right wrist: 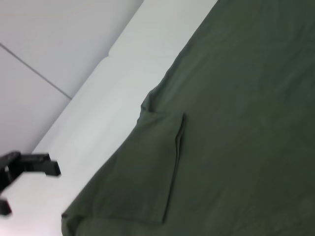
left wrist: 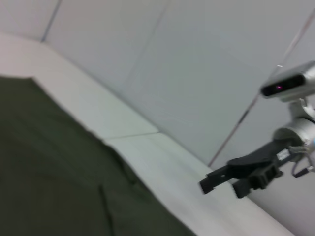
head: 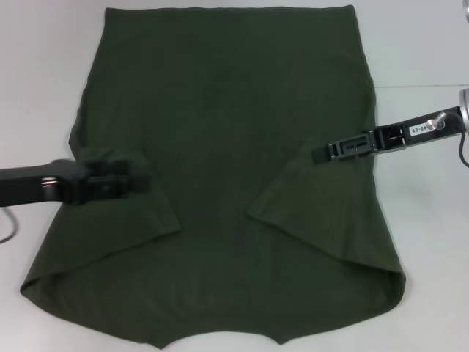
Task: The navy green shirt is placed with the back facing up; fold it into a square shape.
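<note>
Both sleeves folded inward, navy green shirt (head: 234, 147) lies lengthwise away from robot; both claws open.

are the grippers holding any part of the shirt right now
No. The left gripper and right gripper sit over the folded-in sleeves of the navy green shirt, but no grip shows.

The navy green shirt (head: 227, 139) filling the middle of the frame is soft, matt knit cloth. The worktop (head: 425, 44) around it is smooth and white with a faint sheen. Left tool (head: 139, 180) and right tool (head: 322, 152) look like matt black plastic; the right wrist at the right edge is bright metal.
</note>
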